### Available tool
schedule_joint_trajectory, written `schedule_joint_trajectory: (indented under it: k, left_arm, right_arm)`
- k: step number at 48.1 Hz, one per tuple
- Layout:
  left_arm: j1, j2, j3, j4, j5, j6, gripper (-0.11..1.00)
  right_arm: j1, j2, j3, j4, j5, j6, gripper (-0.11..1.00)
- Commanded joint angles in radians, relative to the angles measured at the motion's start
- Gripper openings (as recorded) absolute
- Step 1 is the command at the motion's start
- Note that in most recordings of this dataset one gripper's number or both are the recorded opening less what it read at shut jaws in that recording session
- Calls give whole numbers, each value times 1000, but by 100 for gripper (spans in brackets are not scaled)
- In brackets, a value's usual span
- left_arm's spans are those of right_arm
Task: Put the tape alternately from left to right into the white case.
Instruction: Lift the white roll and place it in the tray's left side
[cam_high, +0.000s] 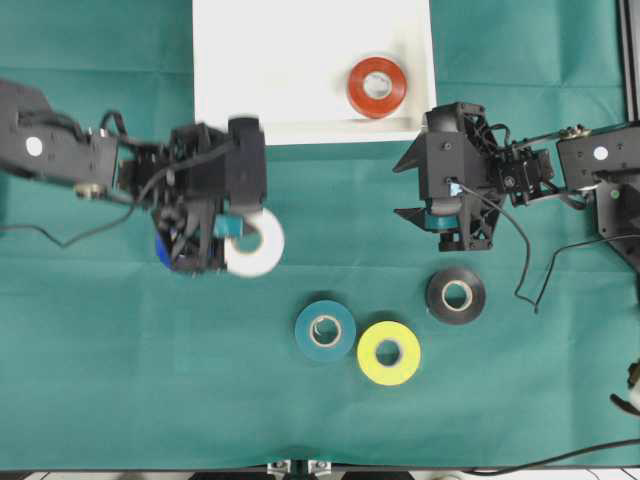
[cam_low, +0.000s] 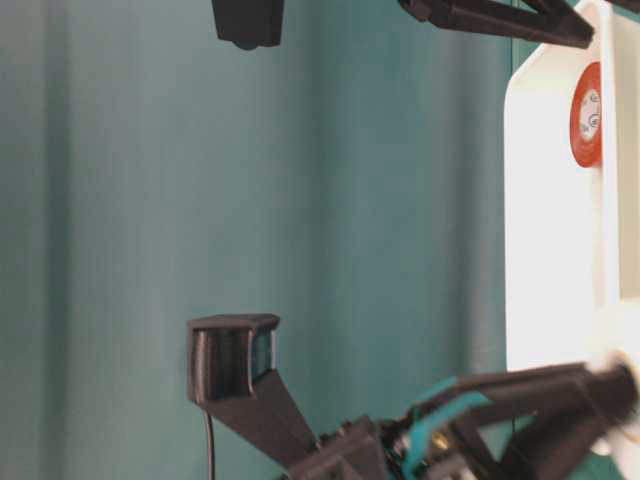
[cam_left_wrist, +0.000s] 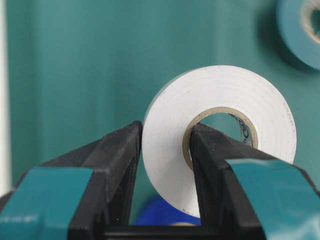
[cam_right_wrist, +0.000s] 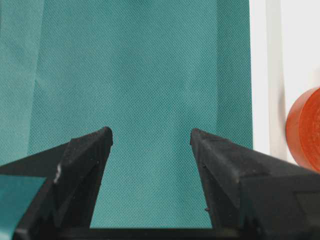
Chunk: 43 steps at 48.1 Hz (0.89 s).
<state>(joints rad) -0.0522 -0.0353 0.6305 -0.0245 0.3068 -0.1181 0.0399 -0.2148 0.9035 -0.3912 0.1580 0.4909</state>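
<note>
Left of centre, our left gripper (cam_high: 236, 232) clenches the white roll (cam_high: 257, 245) by its rim; our right gripper (cam_high: 445, 215) hangs released near the white case (cam_high: 290, 70), which holds 1 red-orange roll (cam_high: 376, 87).

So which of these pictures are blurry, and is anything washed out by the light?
Overhead view: the white case is overexposed, its rim hardly visible. Table-level view: soft throughout, the nearby arm out of focus. Left wrist view: the white roll is sharp, the teal roll behind it blurred. Right wrist view: crisp cloth weave.
</note>
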Motion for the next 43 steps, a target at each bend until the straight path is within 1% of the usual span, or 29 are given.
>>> schedule_joint_trajectory:
  k: [1,10,15,21,27,35,43]
  left_arm:
    - [51,-40,-3,3,-5,12,-2]
    - [144,-51,-8,5,-5,101,-2]
    - [193,-46,-12,5,-5,164,-2]
    - [244,-40,-15,3,-8,213,-2]
    - [288,-26,-15,3,-11,245,-2]
    - [345,-3,-15,5,-25,268,-2]
    - [382,18,-17,3,-51,290,-2]
  right_arm:
    - [2,-6,-20,0,-8,2,72]
    - [2,-6,-15,0,-23,2,72]
    - [2,-6,-14,0,-34,2,72]
    - [2,-6,-12,0,-35,2,72]
    - [2,-6,-14,0,-35,2,72]
    - [2,-6,-17,0,-37,2,72]
    - [2,-3,-18,0,-35,2,72]
